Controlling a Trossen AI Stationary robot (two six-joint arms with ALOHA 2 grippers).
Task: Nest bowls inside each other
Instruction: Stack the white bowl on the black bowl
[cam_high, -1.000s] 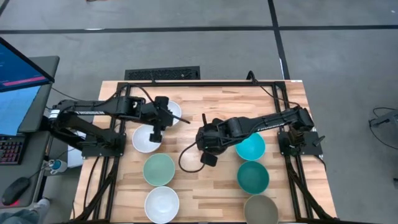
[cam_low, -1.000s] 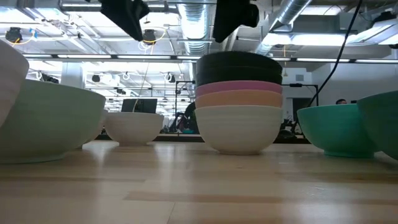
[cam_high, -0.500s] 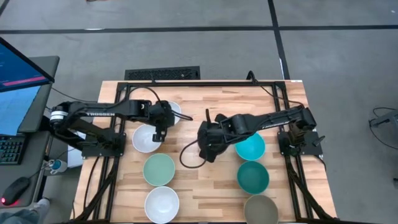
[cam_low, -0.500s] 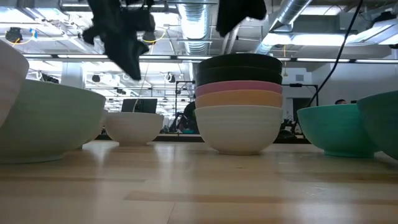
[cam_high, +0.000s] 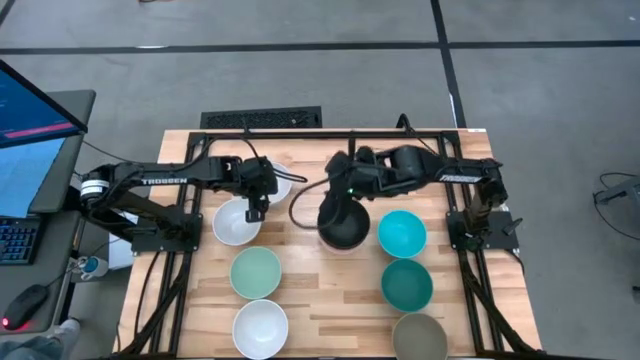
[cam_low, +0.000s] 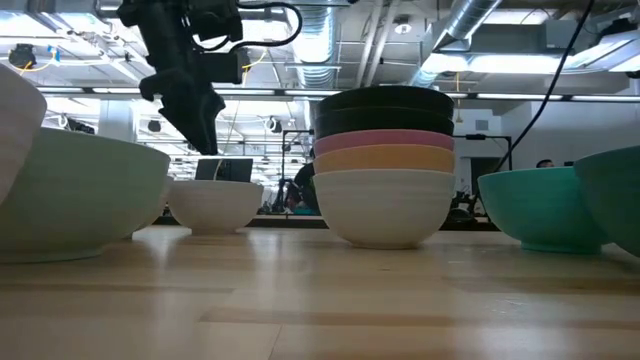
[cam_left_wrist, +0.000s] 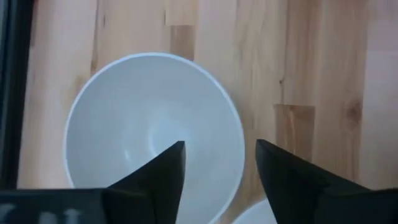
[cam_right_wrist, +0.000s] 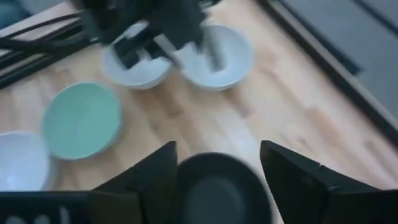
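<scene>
Centrally, the stack of bowls (cam_low: 384, 165) sits mid-table: low view shows white, orange, pink, black layers, high view only the black top (cam_high: 343, 222). Right gripper (cam_right_wrist: 217, 165) hovers above it, fingers apart, empty. Left gripper (cam_left_wrist: 219, 163), fingers apart, hangs over a white bowl (cam_left_wrist: 152, 130).

Grey-olive bowl (cam_high: 419, 340) cut by edge; right wrist view blurred.

1. Left arm reaches from the left side toward mid-desk, elbow bent, wrist angled down.
2. Left pincer (cam_high: 257, 207) points downward, fingers (cam_left_wrist: 163, 171) spread apart, nothing held.
3. Right arm stretches across from the right side, forearm roughly level.
4. Right pincer (cam_high: 341, 188) fingers (cam_right_wrist: 152, 171) parted, nothing between them.
</scene>
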